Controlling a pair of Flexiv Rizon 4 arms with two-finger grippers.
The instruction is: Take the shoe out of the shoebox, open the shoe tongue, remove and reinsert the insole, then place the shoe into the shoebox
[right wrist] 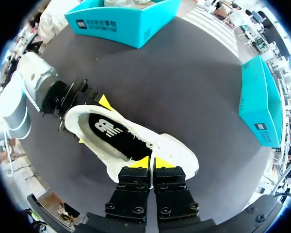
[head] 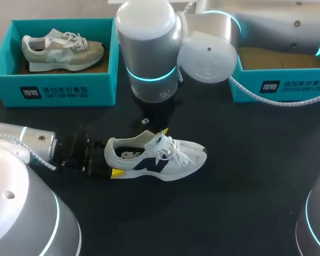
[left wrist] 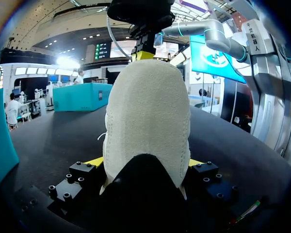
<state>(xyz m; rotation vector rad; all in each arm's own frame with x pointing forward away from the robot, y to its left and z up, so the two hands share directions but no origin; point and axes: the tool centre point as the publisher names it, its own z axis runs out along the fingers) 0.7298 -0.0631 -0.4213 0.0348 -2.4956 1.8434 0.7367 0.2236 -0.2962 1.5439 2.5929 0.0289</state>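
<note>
Counting two shoes (head: 154, 154) (head: 61, 49), two shoeboxes (head: 53, 88) (head: 288, 86).

The left arm (head: 34, 143) lies low over the tabletop (head: 245, 202), coming in from the left. The left claw (head: 110, 158) grips the shoe (head: 176, 160) at the heel from both sides. The right arm (head: 266, 24) enters from the upper right with its wrist turned downward. The right claw (right wrist: 152, 164) has its fingertips pressed nearly together.

shoe (head: 160, 154): white, navy side mark, white laces | insole (right wrist: 111, 133): black, white logo | left gripper (head: 111, 159), right gripper (right wrist: 151, 163): black, yellow tips | left arm (head: 37, 141), right arm (head: 149, 53): silver, cyan rings | left shoebox (head: 53, 90), right shoebox (head: 280, 88) at table's far edge: teal, dark labels | second shoe (head: 61, 50): grey-beige | table (head: 245, 176): black
</note>
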